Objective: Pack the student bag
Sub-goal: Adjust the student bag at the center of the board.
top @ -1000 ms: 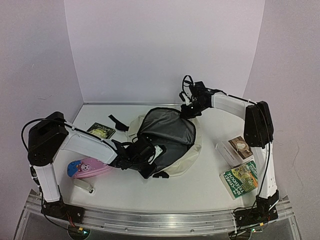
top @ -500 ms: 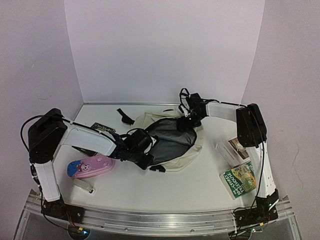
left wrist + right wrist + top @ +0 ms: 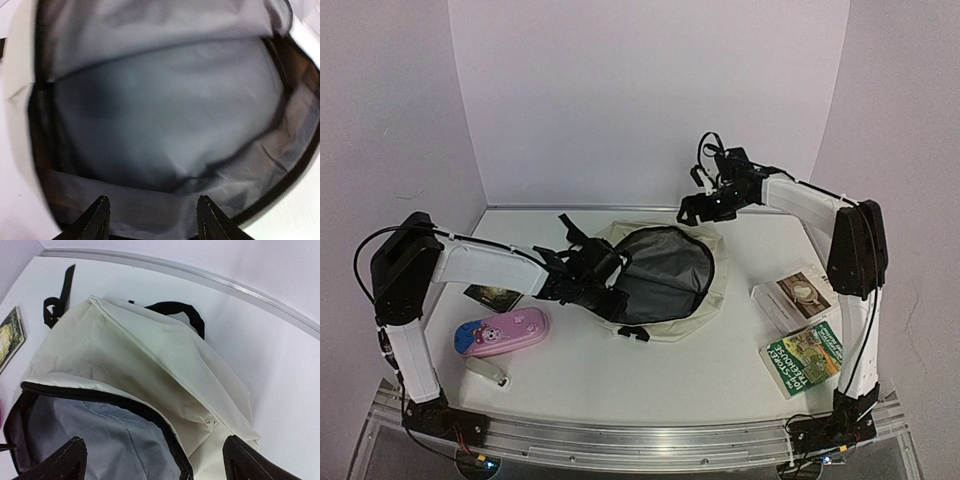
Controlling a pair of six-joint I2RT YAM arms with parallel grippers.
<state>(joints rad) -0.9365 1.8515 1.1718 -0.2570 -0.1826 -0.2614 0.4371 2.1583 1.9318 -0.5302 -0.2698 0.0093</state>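
The small white thing (image 3: 486,371) lies closest to the arm bases, to the left of the left claw (image 3: 592,277) and well away from it. Just past it lies the pink pencil case (image 3: 503,332), also to the left of that claw. Over on the other side lie a green book (image 3: 804,357) and a white box (image 3: 790,298) with a cup picture on it. Both are nearer than the right claw (image 3: 705,205) and well apart from it. A dark card (image 3: 490,296) sits under the left arm, to the left of the left claw.

The student bag (image 3: 665,275) lies in the middle of the table (image 3: 650,385), between the two claws. Its mouth is wide open and the grey inside shows.

The left claw (image 3: 152,212) is right at the bag's left rim. Its two fingers (image 3: 100,217) are spread apart, and the wrist camera looks past them into the bag's (image 3: 165,125) grey inside. They pinch nothing.

The right claw (image 3: 157,462) hangs farthest back, over the far end of the bag (image 3: 150,355). Its fingers (image 3: 70,462) are spread wide and hold nothing. Below it are the cream top, the black zip edge and the black handle loop (image 3: 175,307). A black strap (image 3: 62,295) lies on the table past the bag.
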